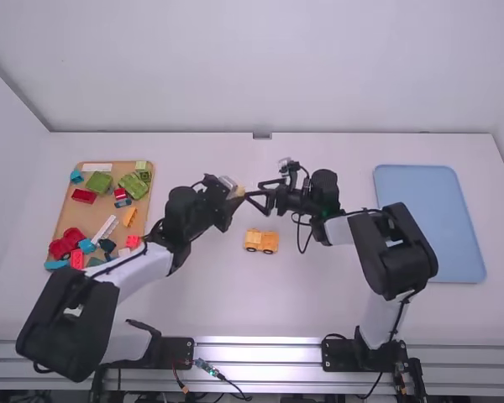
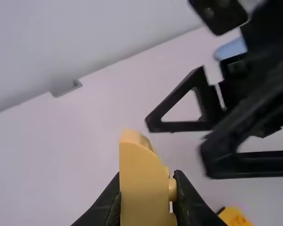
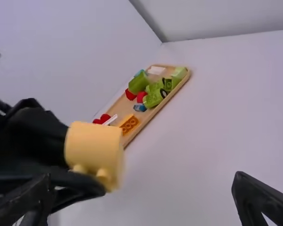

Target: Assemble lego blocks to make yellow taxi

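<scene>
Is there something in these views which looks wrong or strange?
One thing: above the table, the left pincer holds the yellow block turned, its studs not facing up. I see nothing spilled or broken.

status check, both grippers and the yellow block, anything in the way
Left gripper shut on yellow block; right gripper open, close by. Yellow car on table, nearer the camera. Only crowding seen: the grippers themselves.

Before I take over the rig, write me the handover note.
Left gripper: jaws shut on a pale yellow block, raised off the table.
Right gripper: jaws open, near that block.
Done: an orange-yellow wheeled body sits on the table.
To do: the held block is not on the body; probably fit it there. An orange brick lies on the wooden tray.
</scene>
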Controlling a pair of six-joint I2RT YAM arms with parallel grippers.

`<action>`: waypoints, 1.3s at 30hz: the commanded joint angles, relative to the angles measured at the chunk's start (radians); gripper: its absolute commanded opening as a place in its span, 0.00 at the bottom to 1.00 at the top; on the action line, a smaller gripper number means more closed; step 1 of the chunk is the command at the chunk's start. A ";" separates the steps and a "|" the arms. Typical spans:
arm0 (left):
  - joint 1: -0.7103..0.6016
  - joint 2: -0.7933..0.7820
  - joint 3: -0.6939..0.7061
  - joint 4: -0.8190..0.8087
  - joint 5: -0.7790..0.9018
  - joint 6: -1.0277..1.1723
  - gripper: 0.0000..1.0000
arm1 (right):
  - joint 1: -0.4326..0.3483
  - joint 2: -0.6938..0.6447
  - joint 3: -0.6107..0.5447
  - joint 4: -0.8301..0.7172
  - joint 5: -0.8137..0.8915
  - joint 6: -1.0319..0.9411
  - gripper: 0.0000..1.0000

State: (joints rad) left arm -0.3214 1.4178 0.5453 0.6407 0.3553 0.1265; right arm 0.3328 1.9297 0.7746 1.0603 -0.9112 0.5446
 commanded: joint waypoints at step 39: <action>-0.065 0.010 0.017 0.025 -0.055 -0.003 0.02 | 0.080 0.011 0.010 0.092 0.022 0.114 0.38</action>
State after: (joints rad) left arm -0.3725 1.4277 0.5449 0.6434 0.2550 0.1234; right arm 0.4049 1.9297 0.7750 1.1564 -0.8753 0.6590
